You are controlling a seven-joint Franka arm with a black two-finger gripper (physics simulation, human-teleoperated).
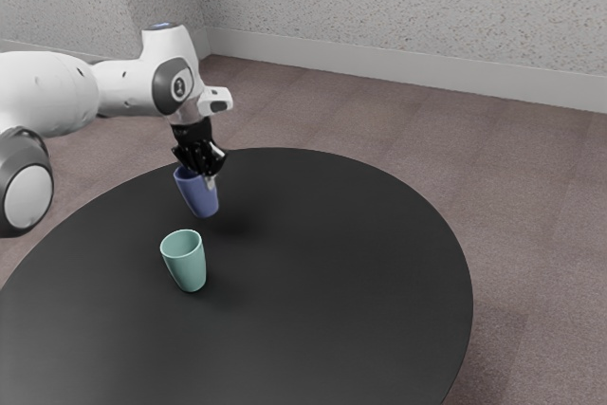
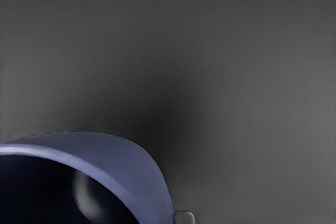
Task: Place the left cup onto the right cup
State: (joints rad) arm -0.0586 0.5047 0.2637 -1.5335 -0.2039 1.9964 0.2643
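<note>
– Gripper (image 1: 201, 174) holds the blue cup (image 1: 197, 196), left of centre in the upper half of the exterior view. It pinches the cup near the lip, and the cup hangs tilted beneath it.

– Start big, then. What's under it?

– A round black surface (image 1: 341, 263) across the lower frame. The white arm (image 1: 85, 92) reaches in from the upper left.

– And the other cup?

– The green cup (image 1: 183, 260) stands upright with its mouth open. In the frame it sits just below the blue one and a little to its left, not touching it.

– Is the blue one off the surface?

– It looks so; its shadow (image 1: 237, 227) lies on the black to its right. In the wrist view the blue cup (image 2: 105, 153) curves across the lower left, with dark surface (image 2: 220, 51) beyond.

– How will it handle?

– I'd guess it's light, stiff and smooth-walled, so fairly slippery. Held by the lip alone, it can swing and tip. It probably needs levelling over the green mouth, or it could slide off.
</note>
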